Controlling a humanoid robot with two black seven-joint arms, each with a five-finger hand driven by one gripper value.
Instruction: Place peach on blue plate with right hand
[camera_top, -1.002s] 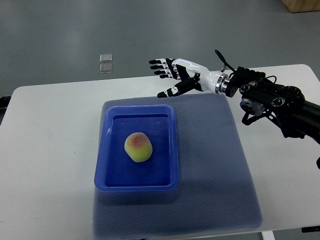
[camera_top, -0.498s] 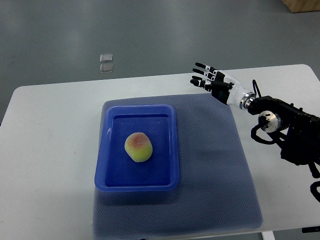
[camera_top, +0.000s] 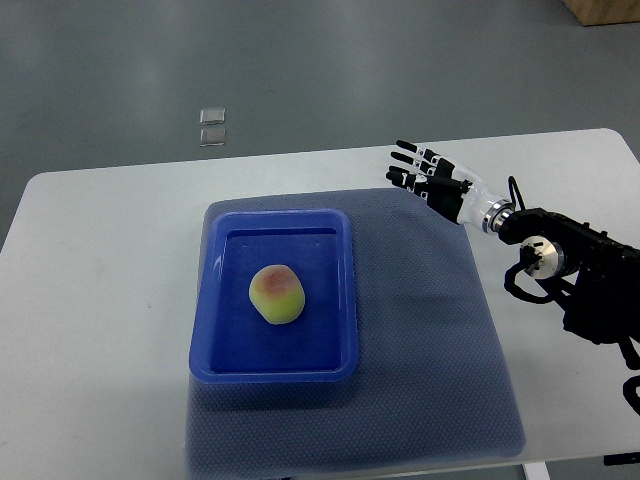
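A yellow-green peach with a reddish blush lies near the middle of the blue plate, a shallow rectangular tray. My right hand hovers over the upper right part of the mat, well to the right of the plate and apart from it. Its fingers are spread and hold nothing. The black forearm comes in from the right edge. The left arm does not show.
A dark blue mesh mat lies under the plate on the white table. Two small clear squares lie on the grey floor beyond the table's far edge.
My right hand has drawn back to the right and slightly down, away from the plate. The peach has stayed in place on the plate.
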